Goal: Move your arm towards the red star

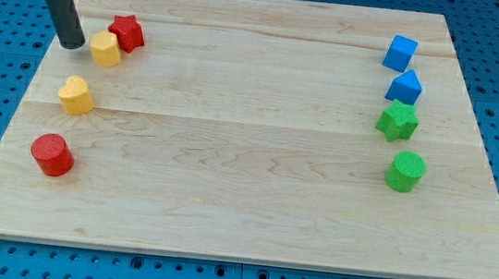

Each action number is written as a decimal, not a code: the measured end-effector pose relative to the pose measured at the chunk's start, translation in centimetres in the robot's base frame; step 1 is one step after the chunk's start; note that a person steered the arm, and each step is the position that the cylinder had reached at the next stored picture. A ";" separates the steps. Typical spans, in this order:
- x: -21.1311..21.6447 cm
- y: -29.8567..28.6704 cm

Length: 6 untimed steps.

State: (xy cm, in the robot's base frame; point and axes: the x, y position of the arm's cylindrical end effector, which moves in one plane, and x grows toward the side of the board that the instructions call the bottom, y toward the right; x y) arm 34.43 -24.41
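The red star (128,31) lies near the board's upper left corner. A yellow block (105,49) touches it on its lower left side. My tip (73,45) rests on the board just left of that yellow block, close to it, and a short way left and below the red star. The dark rod rises from the tip toward the view's top left.
A second yellow block (76,95) and a red cylinder (51,154) lie below on the left side. On the right are a blue cube (400,53), a blue block (405,86), a green star (398,122) and a green cylinder (406,171). The wooden board (247,158) sits on a blue pegboard.
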 end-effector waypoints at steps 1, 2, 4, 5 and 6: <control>0.1 3.4; -0.1 3.4; -1.9 -4.5; -4.9 -2.3; -6.9 -1.0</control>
